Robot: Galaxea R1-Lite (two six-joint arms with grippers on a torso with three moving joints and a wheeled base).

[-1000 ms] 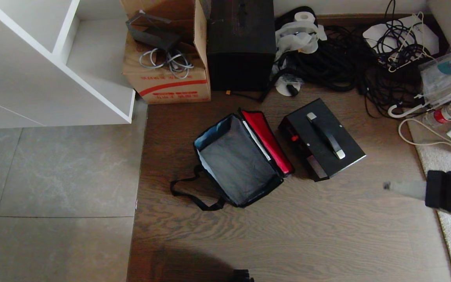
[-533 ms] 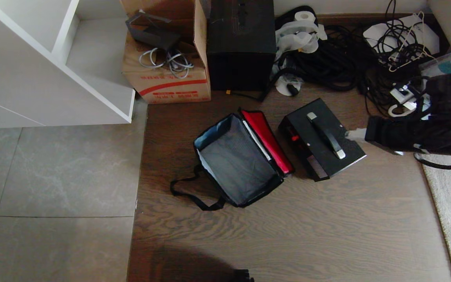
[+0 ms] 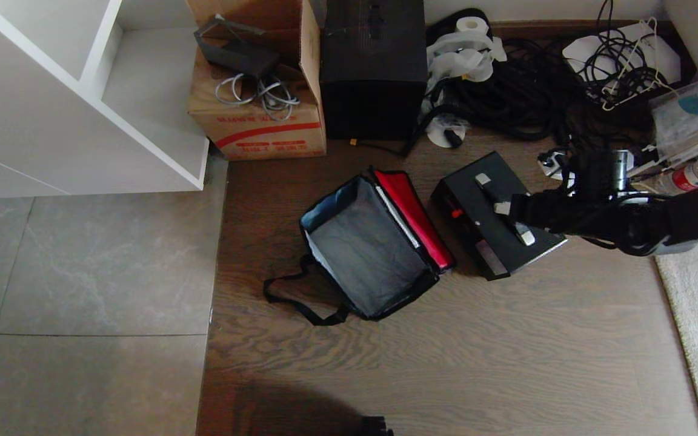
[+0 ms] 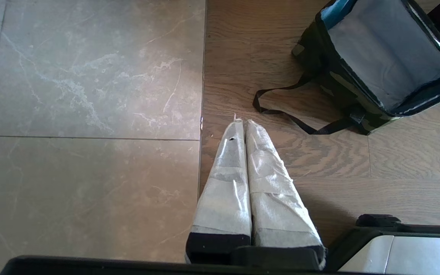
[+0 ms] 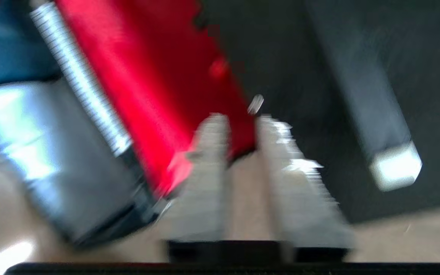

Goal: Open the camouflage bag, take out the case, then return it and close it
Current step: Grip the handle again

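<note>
Nearest the robot, the left gripper (image 4: 241, 126) is seen parked low over the wooden floor (image 3: 446, 363), its taped fingers pressed together with nothing between them, well apart from the work. Farther out, at about the centre of the head view, the camouflage bag (image 3: 368, 247) is found standing open on the floor, its red-lined lid (image 3: 412, 218) folded back toward three o'clock, its grey interior bare, and a black strap (image 3: 297, 300) trailing toward seven o'clock. Just beside the lid, at three o'clock from the bag, the case (image 3: 497, 215) is seen lying flat on the floor, handle (image 3: 503, 209) uppermost and a small red latch (image 3: 455, 213) facing the bag. The right gripper (image 3: 502, 208) is held over the case from the three o'clock side, its tips above the handle; in the right wrist view a narrow gap is shown between the fingers (image 5: 208, 160), and nothing is gripped. The removal is judged to be done, and the return of the case to be the step in hand. A wider opening, a descent astride the handle, a firm closing, then a lift and a carry toward nine o'clock into the bag are judged to be called for. Beyond, at twelve o'clock, a cardboard box (image 3: 258, 127) and a taller black box (image 3: 373, 66) are seen against the wall.
</note>
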